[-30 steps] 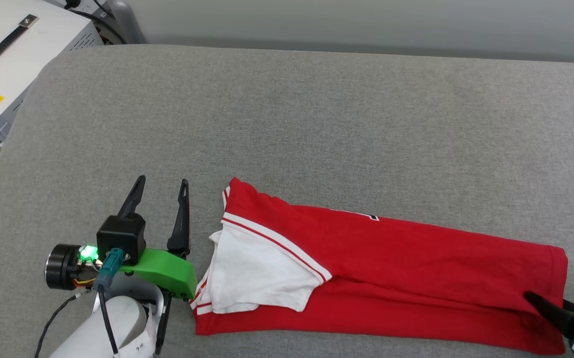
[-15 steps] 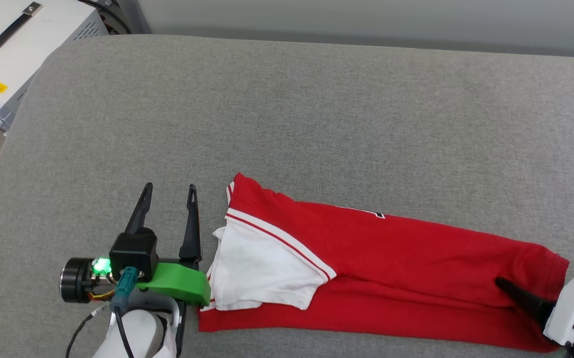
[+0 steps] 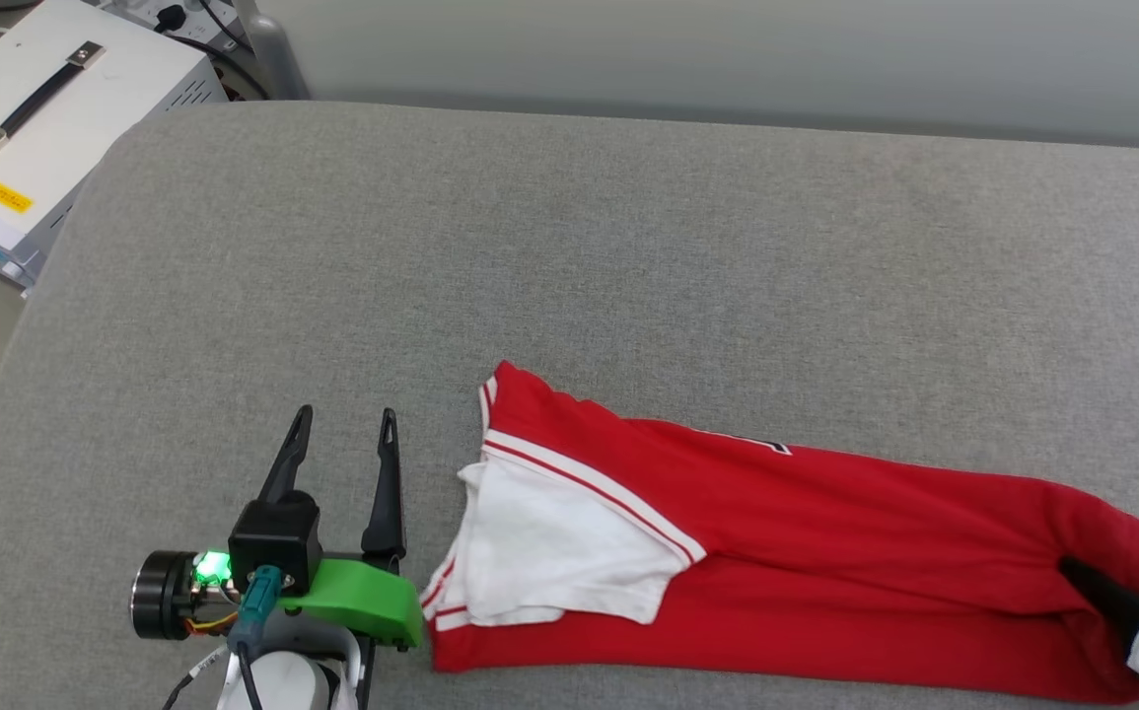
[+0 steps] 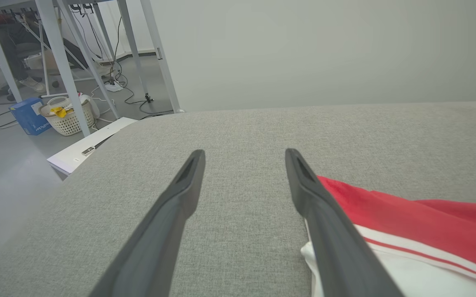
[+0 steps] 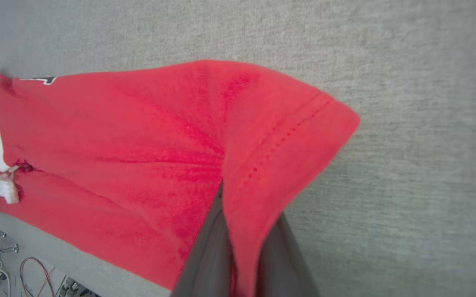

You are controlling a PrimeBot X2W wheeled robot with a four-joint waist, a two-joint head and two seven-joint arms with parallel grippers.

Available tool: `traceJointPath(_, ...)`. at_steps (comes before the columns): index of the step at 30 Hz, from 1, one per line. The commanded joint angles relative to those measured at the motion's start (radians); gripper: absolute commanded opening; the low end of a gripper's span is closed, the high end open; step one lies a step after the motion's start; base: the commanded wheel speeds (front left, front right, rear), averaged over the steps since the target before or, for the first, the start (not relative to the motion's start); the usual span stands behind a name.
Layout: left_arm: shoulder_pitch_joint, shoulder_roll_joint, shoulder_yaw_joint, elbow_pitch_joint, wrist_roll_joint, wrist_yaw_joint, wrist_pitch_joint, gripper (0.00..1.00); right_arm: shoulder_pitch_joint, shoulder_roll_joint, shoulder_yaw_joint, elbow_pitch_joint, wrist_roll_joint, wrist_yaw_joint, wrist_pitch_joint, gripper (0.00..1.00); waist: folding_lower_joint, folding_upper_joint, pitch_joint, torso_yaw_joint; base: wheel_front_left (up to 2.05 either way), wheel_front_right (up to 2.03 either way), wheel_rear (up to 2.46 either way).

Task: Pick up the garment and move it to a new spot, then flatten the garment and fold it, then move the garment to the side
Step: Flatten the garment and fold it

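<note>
Garment [image 3: 825, 552] hem tight in right gripper [image 5: 242, 214] (left gripper [image 3: 346, 414] spread, low beside white sleeve [image 3: 559, 562]).

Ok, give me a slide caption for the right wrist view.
Right tool clamped on the hem of the red garment, over the grey cushion.
</note>
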Motion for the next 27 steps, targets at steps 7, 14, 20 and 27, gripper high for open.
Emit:
traceJointPath(7, 0.044, -0.033, 0.043, 0.015, 0.049, -0.044, -0.006, 1.00, 0.018, -0.099, -0.062, 0.032, -0.004, -0.001, 0.012, 0.00, 0.0000, 0.0044, -0.041, -0.017, 0.00, 0.00, 0.00)
traceJointPath(14, 0.063, -0.058, 0.071, 0.022, 0.072, -0.073, -0.006, 1.00, 0.030, -0.080, -0.048, -0.087, 0.020, -0.001, 0.116, 0.00, 0.0000, 0.0044, -0.063, -0.029, 0.00, 0.00, 0.00)
traceJointPath(20, 0.064, -0.077, 0.086, 0.026, 0.090, -0.093, -0.006, 1.00, 0.018, -0.013, -0.026, -0.278, 0.039, -0.001, 0.203, 0.00, 0.0000, 0.0044, -0.064, -0.023, 0.00, 0.00, 0.00)
traceJointPath(27, 0.051, -0.094, 0.098, 0.024, 0.107, -0.117, -0.006, 1.00, -0.073, 0.064, 0.068, -0.388, -0.048, -0.001, 0.287, 0.00, 0.0000, 0.0044, -0.032, 0.000, 0.00, 0.00, 0.00)
